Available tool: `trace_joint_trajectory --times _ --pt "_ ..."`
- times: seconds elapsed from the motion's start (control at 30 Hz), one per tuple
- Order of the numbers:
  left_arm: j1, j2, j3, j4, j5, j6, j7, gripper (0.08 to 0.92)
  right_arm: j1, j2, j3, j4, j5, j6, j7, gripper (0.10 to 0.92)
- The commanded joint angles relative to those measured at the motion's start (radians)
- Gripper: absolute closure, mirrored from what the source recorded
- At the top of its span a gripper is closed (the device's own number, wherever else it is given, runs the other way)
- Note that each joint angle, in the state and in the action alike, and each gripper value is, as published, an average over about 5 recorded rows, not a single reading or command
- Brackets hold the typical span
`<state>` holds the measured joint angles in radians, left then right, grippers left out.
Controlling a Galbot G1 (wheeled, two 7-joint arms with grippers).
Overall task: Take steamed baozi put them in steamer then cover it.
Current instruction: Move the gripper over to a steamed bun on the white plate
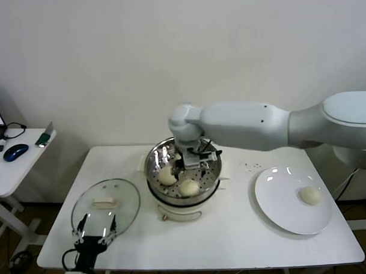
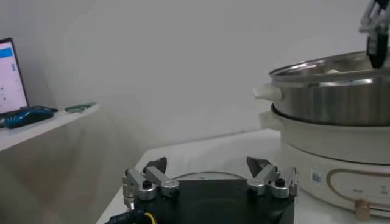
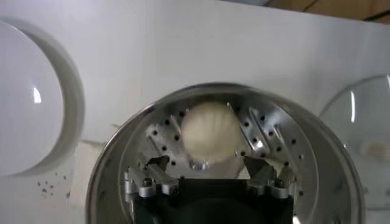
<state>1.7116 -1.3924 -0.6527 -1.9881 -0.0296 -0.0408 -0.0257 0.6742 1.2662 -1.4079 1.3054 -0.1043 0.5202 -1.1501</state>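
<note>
white bench [image 1: 234, 231] against plain wall. right gripper [image 3: 207, 167] spread wide inside steamer [image 1: 154, 168], just above a baozi [image 3: 211, 131] on the tray. best lifted straight up, clear of buns. one bun [image 1: 311, 195] left on plate [image 1: 275, 206]; cover [image 1: 106, 206] beside left gripper [image 2: 210, 176], also spread.

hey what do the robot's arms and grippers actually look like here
The right arm has smooth, rounded white shells with small dark dots, ending in a round white wrist joint. The right gripper and left gripper match: black bodies, silver metal finger links with dark screws, black fingertips. Thin dark cables run by the left gripper's base.
</note>
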Motion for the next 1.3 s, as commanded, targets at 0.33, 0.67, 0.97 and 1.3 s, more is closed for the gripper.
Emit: trace_joint_trajectory --times 0.33,0.67,0.97,1.3 --pt "0.001 0.012 0.012 -0.011 0.003 0.000 0.004 0.177 0.178 -0.537 -0.169 -0.014 0.480 -0.607 0.055 0.203" --pt "0.004 0.008 0.020 -0.026 0.015 0.005 0.004 0.177 -0.218 -0.765 0.137 -0.092 0.146 -0.587 -0.002 0.203" --pt "0.028 0.003 0.001 -0.034 0.020 0.005 0.003 0.177 -0.586 -0.794 0.462 -0.204 -0.111 -0.509 -0.012 0.203" --pt "0.038 -0.015 0.004 -0.023 0.038 0.004 0.000 0.177 -0.767 -0.756 0.681 -0.306 -0.154 -0.489 0.024 0.203"
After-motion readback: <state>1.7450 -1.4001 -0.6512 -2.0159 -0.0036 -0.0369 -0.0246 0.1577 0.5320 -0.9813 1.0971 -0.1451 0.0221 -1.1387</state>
